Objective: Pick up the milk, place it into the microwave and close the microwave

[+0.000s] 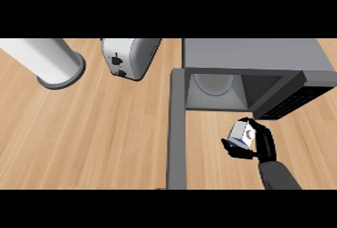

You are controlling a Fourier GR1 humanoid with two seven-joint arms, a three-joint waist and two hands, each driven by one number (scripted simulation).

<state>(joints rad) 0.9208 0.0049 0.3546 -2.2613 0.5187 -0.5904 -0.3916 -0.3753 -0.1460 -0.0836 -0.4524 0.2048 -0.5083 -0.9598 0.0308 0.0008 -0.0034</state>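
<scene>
Here, right hand (255, 144) fingers curled round milk (241, 133) (no label readable), before open microwave (253, 60)

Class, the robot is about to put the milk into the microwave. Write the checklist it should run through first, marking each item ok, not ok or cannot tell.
1. Milk carton held in right hand, fingers curled round it: ok.
2. Microwave door swung open: ok.
3. Cavity free, only the glass plate visible: ok.
4. Carton in front of the opening, not yet inside: ok.
5. Toaster and the cylinder off to the side: ok.
6. Left hand ready for the door: cannot tell, not in view.
</scene>
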